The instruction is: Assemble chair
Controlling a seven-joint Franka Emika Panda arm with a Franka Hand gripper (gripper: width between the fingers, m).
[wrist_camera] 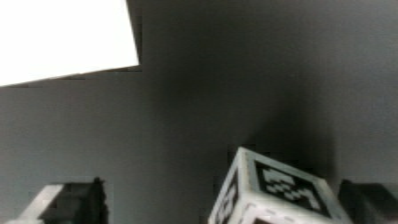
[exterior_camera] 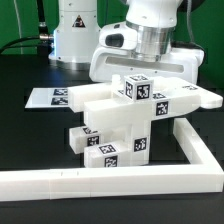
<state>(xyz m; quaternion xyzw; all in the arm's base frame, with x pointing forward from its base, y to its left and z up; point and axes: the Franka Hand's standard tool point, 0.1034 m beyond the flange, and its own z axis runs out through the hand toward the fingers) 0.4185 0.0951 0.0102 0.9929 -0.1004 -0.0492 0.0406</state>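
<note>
While the gripper (exterior_camera: 141,73) hangs right over the chair (exterior_camera: 122,118), its fingers (wrist_camera: 64,203) sit either side of 1 tagged top block (wrist_camera: 272,186); they're spread. 1 joined chair w/ approx. 6 visible tags stands mid-table, inside 1 L-shaped border rail (exterior_camera: 196,148); 1 marker board (exterior_camera: 52,97) lies far left.
</note>
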